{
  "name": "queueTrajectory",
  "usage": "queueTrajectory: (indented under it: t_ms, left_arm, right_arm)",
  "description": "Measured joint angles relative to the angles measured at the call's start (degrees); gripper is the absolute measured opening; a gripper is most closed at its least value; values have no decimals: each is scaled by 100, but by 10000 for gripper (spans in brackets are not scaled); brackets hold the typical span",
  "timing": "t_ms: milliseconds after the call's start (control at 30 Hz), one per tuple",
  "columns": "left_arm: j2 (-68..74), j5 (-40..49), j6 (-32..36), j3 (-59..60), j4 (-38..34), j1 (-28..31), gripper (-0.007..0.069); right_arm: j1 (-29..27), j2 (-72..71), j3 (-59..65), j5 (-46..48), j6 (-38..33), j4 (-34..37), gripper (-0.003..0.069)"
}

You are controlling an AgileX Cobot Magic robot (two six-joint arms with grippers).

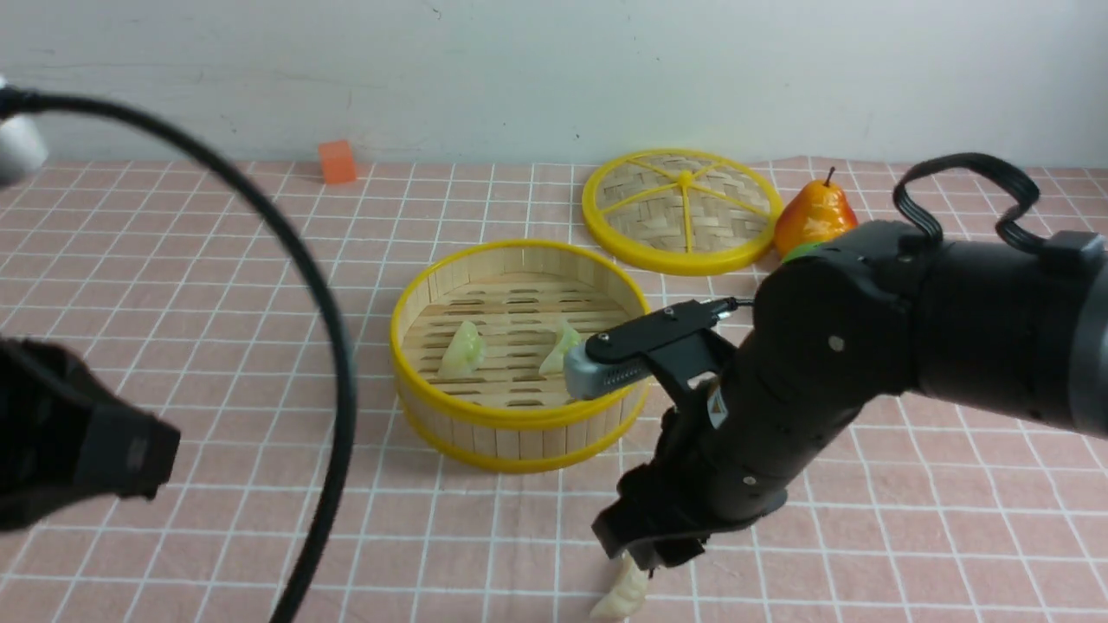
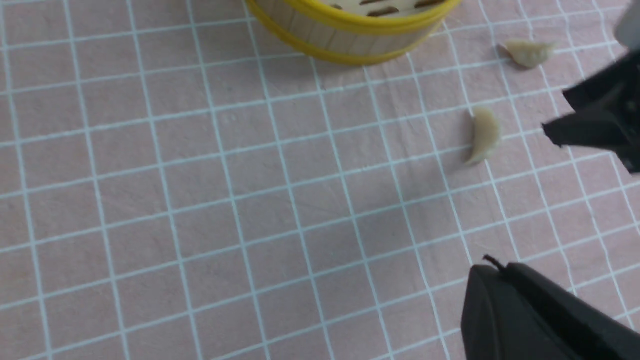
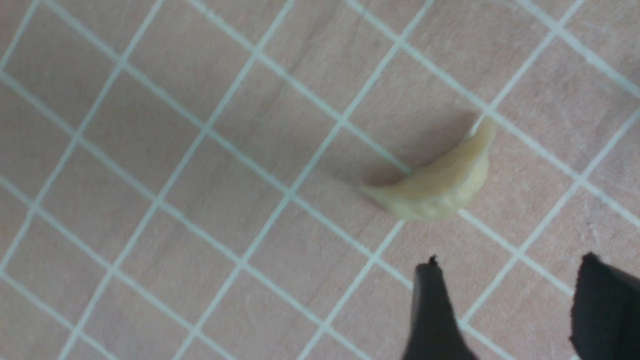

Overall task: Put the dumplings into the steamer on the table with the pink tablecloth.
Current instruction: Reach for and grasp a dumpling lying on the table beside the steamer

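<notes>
The steamer [image 1: 519, 414] stands mid-table on the pink tablecloth [image 1: 216, 285]. Two pale green dumplings [image 1: 461, 350] [image 1: 561, 348] lie on its slatted floor. A cream dumpling [image 1: 625, 597] lies on the cloth at the near edge, just below my right gripper [image 1: 647, 554]. In the right wrist view that dumpling [image 3: 435, 187] lies just beyond the open, empty right gripper [image 3: 512, 262]. The left wrist view shows two cream dumplings [image 2: 484, 135] [image 2: 530, 52] on the cloth beside the steamer [image 2: 350, 35]. My left gripper [image 2: 495, 267] is shut with nothing in it, over bare cloth.
The flat woven lid [image 1: 679, 210] lies on the cloth behind the steamer, with a pear [image 1: 814, 216] to its right. An orange cube [image 1: 337, 162] sits at the back. A black cable [image 1: 329, 329] arcs across the left of the front view.
</notes>
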Motion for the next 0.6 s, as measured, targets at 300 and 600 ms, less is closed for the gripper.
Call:
queueTrajectory:
  t_ms: [300,600]
  left_arm:
    - [-1201,-511,89,1107,-24,0,-14]
    - [-1249,-647,96,1225,28,0,-14]
  right_arm:
    - [91,1133,-862,413,583,-35,547]
    - [97,1721,-971,708,940,-107,492]
